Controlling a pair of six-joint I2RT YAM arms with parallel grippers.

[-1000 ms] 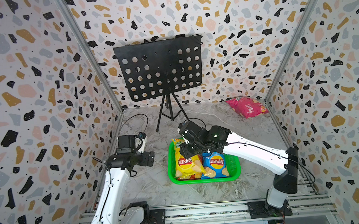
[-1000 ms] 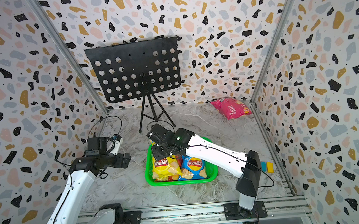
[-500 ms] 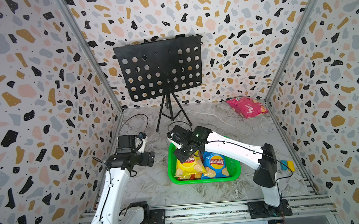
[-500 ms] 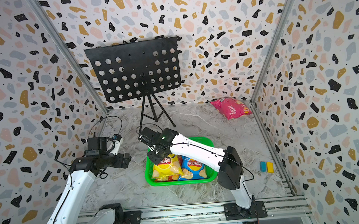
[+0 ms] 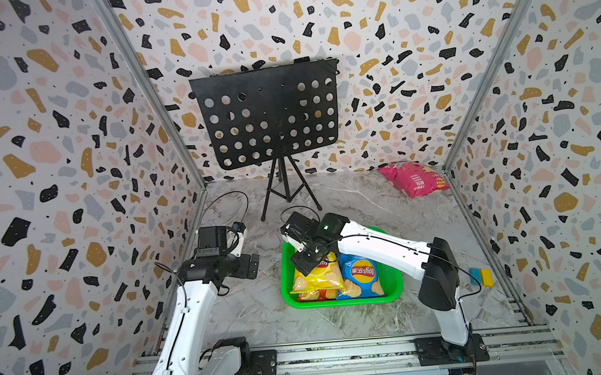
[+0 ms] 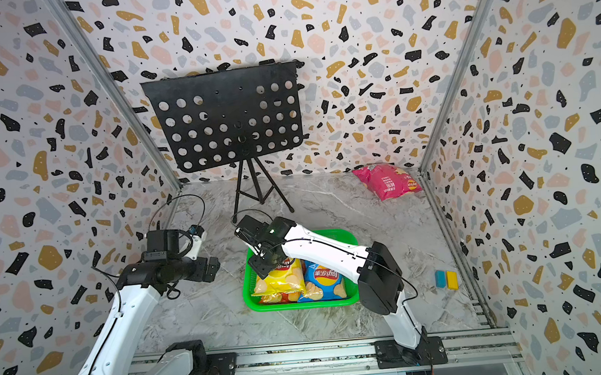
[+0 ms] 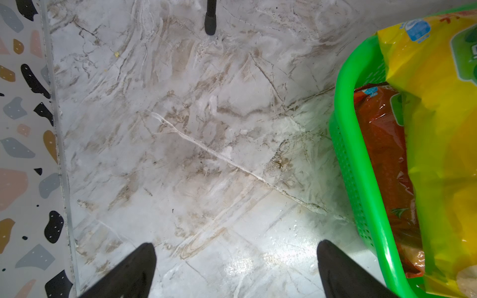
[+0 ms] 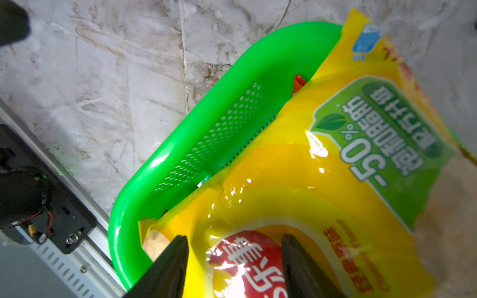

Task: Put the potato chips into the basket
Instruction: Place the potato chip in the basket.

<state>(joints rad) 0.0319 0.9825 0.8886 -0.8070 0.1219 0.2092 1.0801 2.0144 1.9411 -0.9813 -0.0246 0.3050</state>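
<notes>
The right arm (image 5: 379,250) goes up from its base at the front rail (image 5: 339,354) and bends sharply at the black elbow. From there the white forearm reaches across the basket (image 5: 343,302) toward its far left corner. The wrist is turned downward there, over the far end of the yellow bag (image 5: 316,279).

In the right wrist view the right fingers (image 8: 180,247) stand apart at a middle width, one on each side of the round red logo of this bag. Whether they touch the foil, I cannot tell.

The yellow bag lies in the left half of the basket, on top of the red bag (image 7: 382,154). In both top views only the near edge of the red bag shows. The blue bag (image 5: 361,278) lies just beside them, in the right half. The pink bag (image 5: 414,180) is on the worktop (image 5: 358,206) in the far right corner, well apart from the basket.

The left arm (image 5: 192,311) goes up steeply from the front left, and its wrist is held above the bare worktop to the left of the basket. The left fingers (image 7: 147,255) are wide apart and point down, with nothing between them. The left wall of the basket is near them.

A black stand (image 5: 268,114) is at the back wall.
</notes>
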